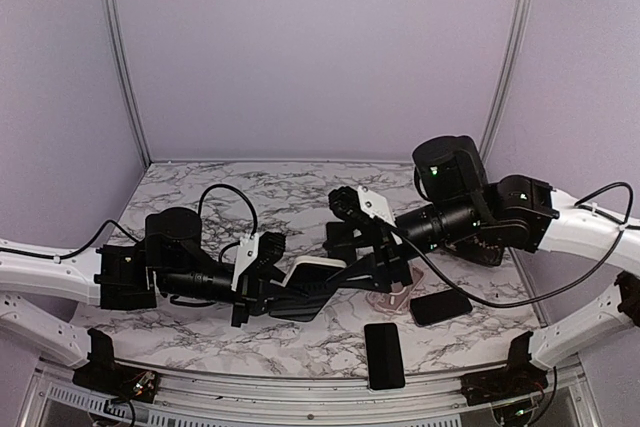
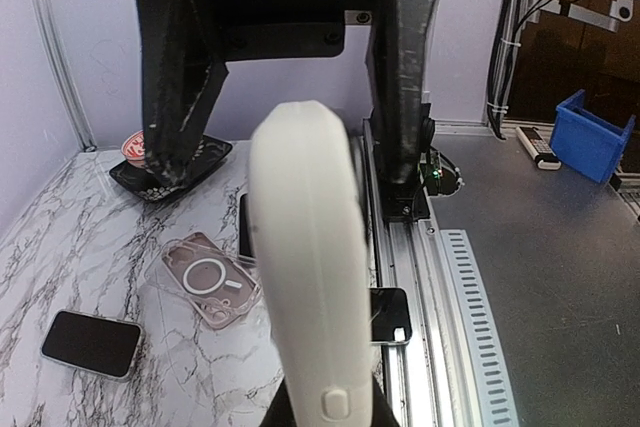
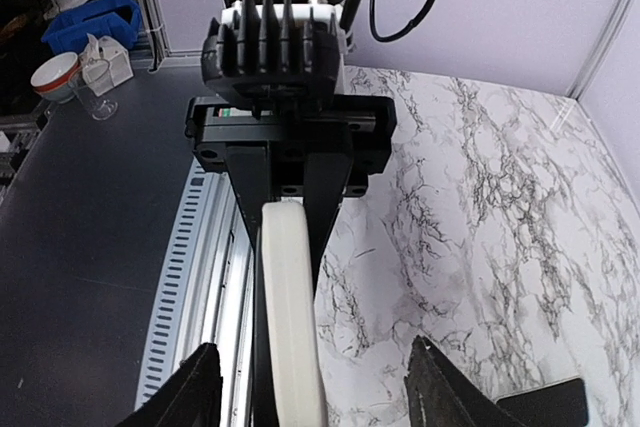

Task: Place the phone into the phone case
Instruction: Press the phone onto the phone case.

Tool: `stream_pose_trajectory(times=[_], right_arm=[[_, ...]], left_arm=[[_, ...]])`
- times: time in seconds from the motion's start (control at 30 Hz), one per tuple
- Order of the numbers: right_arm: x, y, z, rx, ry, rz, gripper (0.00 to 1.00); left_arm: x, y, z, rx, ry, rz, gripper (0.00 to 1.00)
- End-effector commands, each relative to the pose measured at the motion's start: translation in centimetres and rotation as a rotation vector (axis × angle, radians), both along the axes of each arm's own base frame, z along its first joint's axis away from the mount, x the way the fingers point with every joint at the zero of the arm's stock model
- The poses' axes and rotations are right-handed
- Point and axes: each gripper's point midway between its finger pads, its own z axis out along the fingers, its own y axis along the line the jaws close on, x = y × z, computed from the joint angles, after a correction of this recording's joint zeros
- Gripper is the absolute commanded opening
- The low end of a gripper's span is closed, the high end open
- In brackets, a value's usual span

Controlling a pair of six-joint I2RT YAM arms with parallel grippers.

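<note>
The right gripper (image 3: 315, 392) is spread wide, its fingers on either side of the white phone case (image 2: 310, 247) and clear of it. The left gripper (image 1: 290, 292) is clamped on one end of that case. Only the left wrist view plainly shows the empty clear case (image 2: 205, 282) on the marble table (image 1: 200, 187), with a black phone (image 2: 90, 342) near it.

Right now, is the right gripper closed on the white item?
No, the right gripper is open, a gap on each side of the white item.

White arm links (image 1: 40, 277), black joints (image 1: 455, 172), black cables (image 1: 225, 190), black left gripper (image 1: 290, 292).
</note>
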Motion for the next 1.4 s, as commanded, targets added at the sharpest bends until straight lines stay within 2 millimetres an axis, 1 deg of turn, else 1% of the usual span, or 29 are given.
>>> stream_pose_trajectory(times=[0.0,0.13,0.17,0.23,0.3,0.43,0.5,0.53,0.7,0.73,0.77,0.8,0.83,0.87,0.9,0.93,1.0,1.03,1.07,1.17,1.2,1.23,1.27,1.37], right_arm=[[0.0,-0.4,1.6,0.066,0.005,-0.02,0.5],[0.0,-0.3,1.7,0.064,0.01,-0.018,0.37],[0.0,-0.2,1.5,0.054,0.012,-0.018,0.34],[0.2,-0.2,1.1,0.037,0.014,-0.023,0.33],[0.3,-0.2,0.8,0.026,0.013,-0.027,0.28],[0.3,-0.2,0.9,0.027,0.007,-0.025,0.19],[0.2,-0.1,1.1,0.031,0.002,-0.021,0.09],[0.3,-0.1,1.2,0.033,-0.003,-0.019,0.0],[0.3,0.0,1.5,0.039,-0.014,-0.015,0.0],[0.4,0.0,1.6,0.041,-0.016,-0.017,0.04],[0.5,0.0,1.6,0.041,-0.019,-0.023,0.17],[0.6,0.0,1.5,0.039,-0.021,-0.033,0.36],[0.7,-0.1,1.5,0.04,-0.022,-0.043,0.53],[0.8,-0.2,1.5,0.044,-0.022,-0.051,0.63],[0.8,-0.4,1.4,0.049,-0.017,-0.056,0.69],[0.7,-0.4,1.5,0.065,-0.012,-0.055,0.71],[0.5,-0.5,1.4,0.087,-0.005,-0.054,0.71],[0.5,-0.5,1.6,0.1,-0.007,-0.057,0.69],[0.5,-0.5,1.7,0.106,-0.01,-0.059,0.63],[0.4,-0.5,2.5,0.13,-0.016,-0.051,0.39],[0.3,-0.4,2.7,0.134,-0.018,-0.047,0.33],[0.3,-0.4,2.8,0.137,-0.02,-0.044,0.31],[0.2,-0.4,3.0,0.14,-0.02,-0.04,0.31],[0.0,-0.3,3.1,0.143,-0.015,-0.025,0.4]], left_arm=[[-0.3,-0.4,4.7,-0.139,-0.042,-0.018,0.0],[-0.3,-0.6,4.6,-0.136,-0.036,-0.02,0.0],[-0.3,-0.6,4.7,-0.138,-0.037,-0.021,0.0],[-0.3,-0.6,4.8,-0.139,-0.04,-0.018,0.0],[-0.2,-0.5,4.9,-0.141,-0.043,-0.016,0.0],[-0.3,-0.5,4.9,-0.141,-0.043,-0.018,0.0],[-0.3,-0.6,5.0,-0.143,-0.042,-0.019,0.0],[-0.3,-0.6,5.0,-0.142,-0.041,-0.02,0.0],[-0.4,-0.5,5.0,-0.143,-0.035,-0.025,0.0],[-0.5,-0.5,5.0,-0.145,-0.034,-0.028,0.0],[-0.5,-0.5,5.1,-0.147,-0.03,-0.03,0.0],[-0.6,-0.4,5.3,-0.154,-0.027,-0.031,0.0],[-0.7,-0.3,5.7,-0.166,-0.025,-0.037,0.0],[-0.9,-0.1,6.1,-0.184,-0.025,-0.041,0.0],[-1.0,0.1,6.6,-0.203,-0.026,-0.044,0.0],[-1.2,0.3,6.9,-0.222,-0.027,-0.046,0.0],[-1.2,0.5,7.2,-0.242,-0.032,-0.045,0.0],[-1.2,0.5,7.2,-0.243,-0.031,-0.04,0.0],[-1.1,0.5,7.2,-0.241,-0.028,-0.037,0.0],[-1.2,0.4,7.1,-0.239,-0.027,-0.042,0.0],[-1.2,0.4,7.0,-0.236,-0.025,-0.043,0.0],[-1.1,0.3,6.9,-0.233,-0.023,-0.043,0.0],[-1.2,0.2,6.8,-0.23,-0.02,-0.047,0.0],[-1.2,0.1,6.8,-0.229,-0.018,-0.048,0.0]])
